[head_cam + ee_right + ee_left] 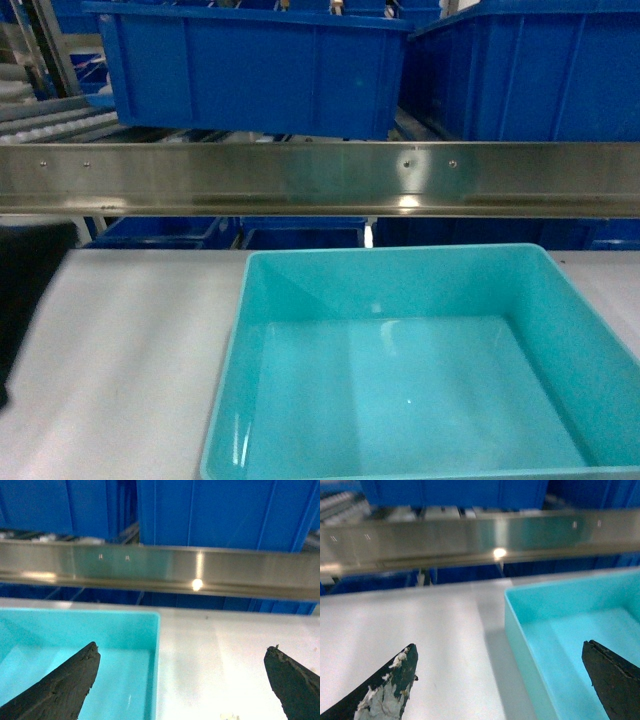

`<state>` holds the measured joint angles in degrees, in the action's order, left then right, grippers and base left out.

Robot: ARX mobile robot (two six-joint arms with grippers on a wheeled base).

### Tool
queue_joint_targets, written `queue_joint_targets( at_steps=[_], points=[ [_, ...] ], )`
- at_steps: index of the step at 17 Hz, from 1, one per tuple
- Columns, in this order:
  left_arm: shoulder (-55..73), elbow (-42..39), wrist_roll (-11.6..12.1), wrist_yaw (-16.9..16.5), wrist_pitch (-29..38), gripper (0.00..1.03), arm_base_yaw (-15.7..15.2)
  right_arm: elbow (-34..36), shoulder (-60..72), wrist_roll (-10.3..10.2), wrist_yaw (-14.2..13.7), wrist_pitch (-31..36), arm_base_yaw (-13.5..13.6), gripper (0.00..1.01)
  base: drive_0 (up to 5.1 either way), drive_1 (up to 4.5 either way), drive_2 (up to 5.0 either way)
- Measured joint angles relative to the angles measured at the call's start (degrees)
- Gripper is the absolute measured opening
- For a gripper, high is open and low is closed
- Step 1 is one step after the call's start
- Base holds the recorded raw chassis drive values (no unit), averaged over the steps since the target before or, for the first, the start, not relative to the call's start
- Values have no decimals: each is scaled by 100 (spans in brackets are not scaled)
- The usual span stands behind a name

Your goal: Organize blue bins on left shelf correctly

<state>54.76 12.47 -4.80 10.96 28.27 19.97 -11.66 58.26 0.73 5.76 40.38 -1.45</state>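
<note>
Right in front of you on the white tabletop (120,360) sits the turquoise bin (420,380), open side up and with nothing in it, its far wall close to the steel front rail (320,178) of the flow rack. Up on the rack behind that rail you've got two dark blue crates (250,75) side by side, and a strip of white rollers (60,120) peeks out at the far left. More dark blue shows under the rail, but it's too shadowy to say much about it.

Your left gripper (500,680) is spread wide, holding nothing. It's in the air, off to the left of the bin. The left fingertip (395,685) has whitish scuffed patches on it.

Your right gripper (182,680) is much like that: fingers released and wide apart, both in the air short of the bin.

Can't tell whether the left gripper shows up in the head view; there's only a dark blurry shape (25,300) at the left edge that you can't really identify.
</note>
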Motion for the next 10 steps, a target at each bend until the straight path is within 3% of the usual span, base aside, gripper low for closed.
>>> queue_joint_targets(
  at_steps=[2, 7, 9, 10],
  points=[
    [590, 109, -85, -170, -282, 98, 131, -87, 496, -197, 52, -129, -4, 98, 0, 0, 0],
    [542, 131, -138, -116, -236, 98, 144, -94, 485, -291, 160, 59, -61, 98, 0, 0, 0],
    [1150, 568, -431, 81, -295, 98, 413, -389, 1290, -304, 450, 452, -354, 98, 0, 0, 0],
    [1423, 791, -501, 96, -173, 98, 525, -546, 1624, -297, 459, 448, -341, 98, 0, 0, 0]
  ],
)
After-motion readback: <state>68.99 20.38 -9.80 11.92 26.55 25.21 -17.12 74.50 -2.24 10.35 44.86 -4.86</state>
